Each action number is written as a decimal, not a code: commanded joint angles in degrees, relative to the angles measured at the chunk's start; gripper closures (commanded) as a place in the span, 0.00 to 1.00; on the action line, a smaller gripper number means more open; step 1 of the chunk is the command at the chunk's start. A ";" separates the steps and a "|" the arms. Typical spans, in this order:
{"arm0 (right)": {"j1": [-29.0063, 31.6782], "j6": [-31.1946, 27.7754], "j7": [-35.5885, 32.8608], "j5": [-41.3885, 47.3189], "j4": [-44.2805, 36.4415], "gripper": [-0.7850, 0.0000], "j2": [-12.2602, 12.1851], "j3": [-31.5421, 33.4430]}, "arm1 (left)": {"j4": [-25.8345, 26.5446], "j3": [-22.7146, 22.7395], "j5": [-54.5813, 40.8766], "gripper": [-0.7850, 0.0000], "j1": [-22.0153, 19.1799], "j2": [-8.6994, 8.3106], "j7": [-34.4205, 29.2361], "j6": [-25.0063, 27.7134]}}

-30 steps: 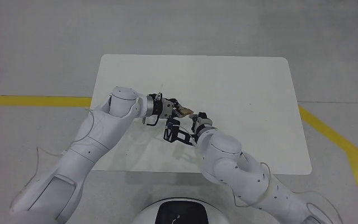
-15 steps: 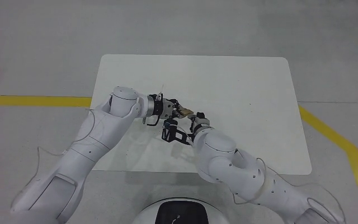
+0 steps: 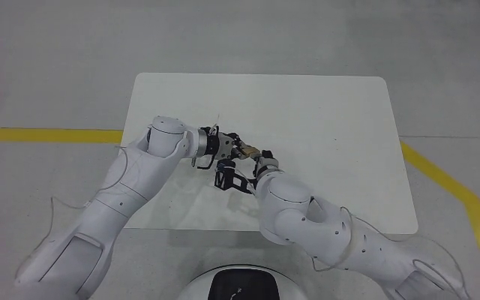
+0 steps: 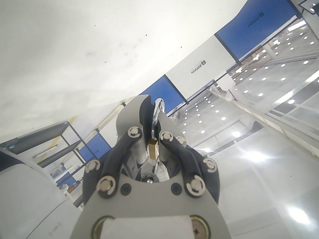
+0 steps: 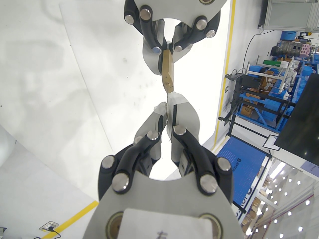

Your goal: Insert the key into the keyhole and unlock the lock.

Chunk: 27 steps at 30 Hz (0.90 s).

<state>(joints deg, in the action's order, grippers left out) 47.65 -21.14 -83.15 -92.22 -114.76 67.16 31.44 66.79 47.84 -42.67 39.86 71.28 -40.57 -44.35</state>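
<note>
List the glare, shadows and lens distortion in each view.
Top view: even light, soft arm shadows on the table. Left wrist view: lamps bloom beside the left gripper, shut on the lock; straight lines bow. Right wrist view: the key, edge-on in the right gripper, nearly vanishes against the bright table.

Glossy white, rounded arms [image 3: 131, 180]; the right gripper [image 5: 167, 106] shows a grey plate [image 5: 159, 200], black linkages [image 5: 193, 148] and round-headed silver screws [image 5: 208, 180].

A white rectangular table with rounded corners [image 3: 337, 112] stands on a pale grey floor [image 3: 240, 37]. A yellow floor stripe [image 3: 60, 135] meets it on both sides. Tiny dark specks [image 5: 127, 77] dot its top.
</note>
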 commanded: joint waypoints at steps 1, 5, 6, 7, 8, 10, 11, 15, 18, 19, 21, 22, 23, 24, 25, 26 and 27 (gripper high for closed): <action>-0.62 0.34 -0.34 0.51 0.14 1.00 -0.02 -0.47 | 0.02 0.04 -0.11 1.00 0.05 0.01 -0.29 -0.17; -1.67 0.90 -0.90 1.14 0.42 1.00 -0.04 -1.41 | -0.66 0.23 -0.73 1.00 -0.13 0.03 -1.36 -0.78; -1.88 1.04 -1.04 1.39 0.49 1.00 -0.05 -1.56 | -0.96 0.32 -0.96 1.00 -0.22 0.04 -1.61 -0.84; -2.08 1.19 -1.19 1.61 0.54 1.00 -0.06 -1.73 | -1.15 0.31 -0.95 1.00 -0.33 0.06 -1.73 -0.84; -2.30 1.27 -1.27 1.76 0.59 1.00 -0.07 -1.92 | -1.34 0.27 -1.12 1.00 -0.38 0.09 -2.04 -1.00; -2.71 1.47 -1.47 2.13 0.76 1.00 -0.12 -2.21 | -1.79 0.17 -1.25 1.00 -0.60 0.14 -2.60 -1.17; -2.89 1.59 -1.59 2.32 0.78 1.00 -0.14 -2.32 | -2.00 0.11 -1.36 1.00 -0.67 0.17 -2.86 -1.26; -3.49 1.82 -1.82 2.74 0.79 1.00 -0.23 -2.76 | -2.63 -0.15 -1.37 1.00 -1.04 0.32 -3.13 -1.40; -3.80 1.96 -1.96 2.98 0.67 1.00 -0.29 -3.05 | -2.83 -0.32 -1.38 1.00 -1.19 0.43 -3.12 -1.42; -3.90 1.98 -1.98 3.03 0.68 1.00 -0.30 -3.21 | -2.88 -0.38 -1.41 1.00 -1.23 0.46 -3.23 -1.46; -4.12 2.11 -2.10 3.17 0.65 1.00 -0.31 -3.48 | -2.99 -0.46 -1.37 1.00 -1.31 0.50 -3.30 -1.46; -4.26 2.14 -2.13 3.22 0.63 1.00 -0.30 -3.65 | -3.02 -0.52 -1.31 1.00 -1.35 0.52 -3.33 -1.51; -4.41 2.15 -2.15 3.13 0.64 1.00 -0.30 -3.86 | -3.05 -0.54 -1.30 1.00 -1.38 0.53 -3.36 -1.51; -4.52 2.22 -2.21 3.15 0.63 1.00 -0.28 -4.06 | -3.08 -0.56 -1.29 1.00 -1.39 0.55 -3.37 -1.51; -4.65 2.29 -2.28 3.18 0.63 1.00 -0.26 -4.25 | -3.09 -0.57 -1.28 1.00 -1.39 0.56 -3.38 -1.50; -4.80 2.34 -2.33 3.21 0.68 1.00 -0.24 -4.46 | -3.11 -0.57 -1.28 1.00 -1.39 0.57 -3.38 -1.49; -4.97 2.35 -2.34 3.26 0.68 1.00 -0.21 -4.67 | -3.12 -0.57 -1.27 1.00 -1.40 0.58 -3.39 -1.49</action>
<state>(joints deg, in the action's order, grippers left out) 42.87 -18.82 -85.47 -89.03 -114.10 66.92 27.00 63.69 47.27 -43.95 38.46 71.85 -43.96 -45.85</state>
